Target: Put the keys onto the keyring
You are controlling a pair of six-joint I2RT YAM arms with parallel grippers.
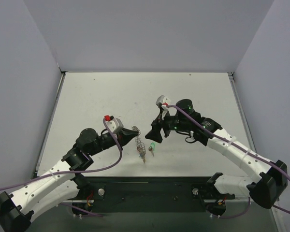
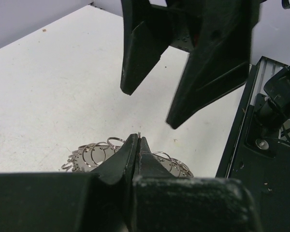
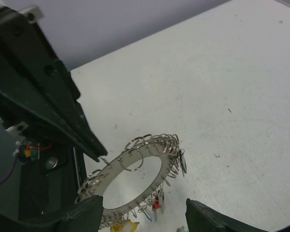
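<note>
— Where's the keyring [image 3: 135, 176]?

— Off the table [image 1: 111, 92], held up by the left gripper [image 2: 137, 139]. Its jaws are pressed together on the rim, with a thin bit of wire poking out between the tips.

— And the right gripper [image 2: 151, 108]?

— Jaws apart, nothing between them. It hovers just beside the ring, and from its own camera there's one finger on each side.

— Any keys [image 3: 156, 203] on?

— A red-headed one hangs from the low edge, with something blue and something yellow beside it. A green key [image 1: 152, 147] shows just below the right jaws from above. I can't tell whether it hangs from the ring or lies on the table.

— So what's the job now, you reckon?

— Fetch the next key, I'd say, or settle that green one. To do it well, the left arm should hold the ring dead steady and tilted as it is, open centre facing the right arm. The right should pinch a key by its coloured head so the loop end is free. Then it should bring the key to a bare stretch of rim, clear of the little split rings [image 3: 134, 162] crowding the top.

— Risk?

— Those keys are tiny against the jaws. Grip too near the loop and there's nothing left to thread.
</note>
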